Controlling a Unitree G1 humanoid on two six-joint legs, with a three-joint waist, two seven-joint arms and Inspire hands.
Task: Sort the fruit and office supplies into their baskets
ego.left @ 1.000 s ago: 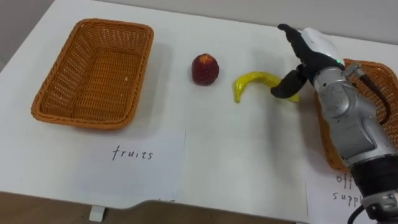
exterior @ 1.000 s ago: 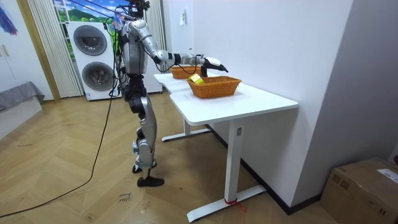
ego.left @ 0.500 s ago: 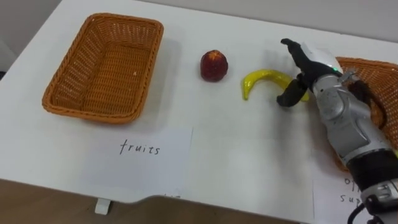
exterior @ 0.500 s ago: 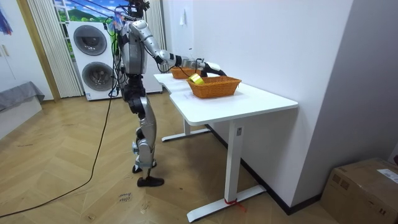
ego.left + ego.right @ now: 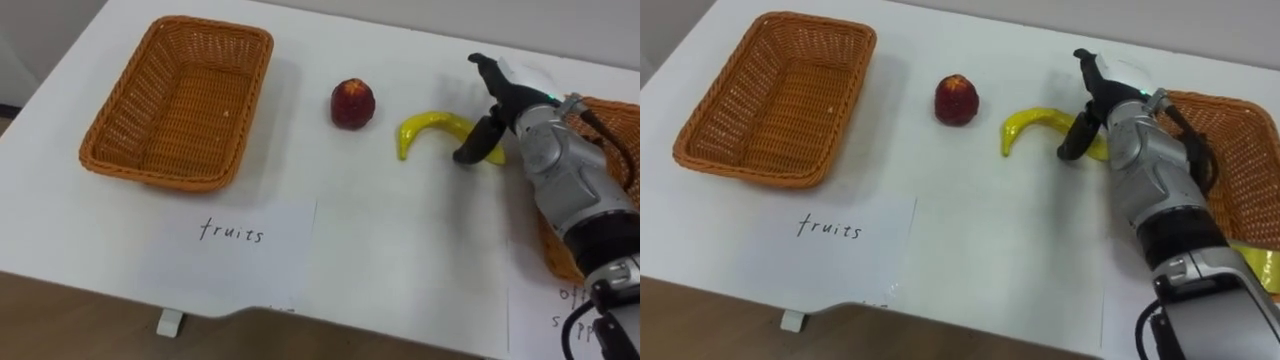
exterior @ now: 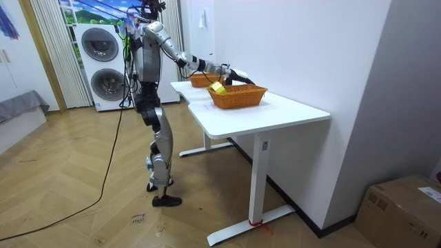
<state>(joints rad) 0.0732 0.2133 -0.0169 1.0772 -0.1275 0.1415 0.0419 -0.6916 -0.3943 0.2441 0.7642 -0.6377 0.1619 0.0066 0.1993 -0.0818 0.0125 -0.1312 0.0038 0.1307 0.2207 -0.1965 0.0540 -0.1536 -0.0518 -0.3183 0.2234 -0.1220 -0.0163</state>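
The right robot hand [image 5: 503, 100] is at the right end of the banana [image 5: 432, 128], released. Its thumb points down on the near side of that end and its fingers reach out past the far side, so it straddles the fruit without clamping it. Whether the thumb touches the peel cannot be told. The banana lies on the white counter [image 5: 400, 230] with its long axis running left to right and its left tip curling toward the robot. The apple [image 5: 353, 104] sits just beyond that tip. Farther left, well apart, is the fruit basket [image 5: 150, 178], behind a paper label [image 5: 238, 240], and it holds no fruit. The office supplies basket [image 5: 1232, 120] is just right of the hand, with a yellow thing [image 5: 1252, 268], too unclear to name, at its near edge. Once gripped, the banana will likely need carrying leftward past the apple.
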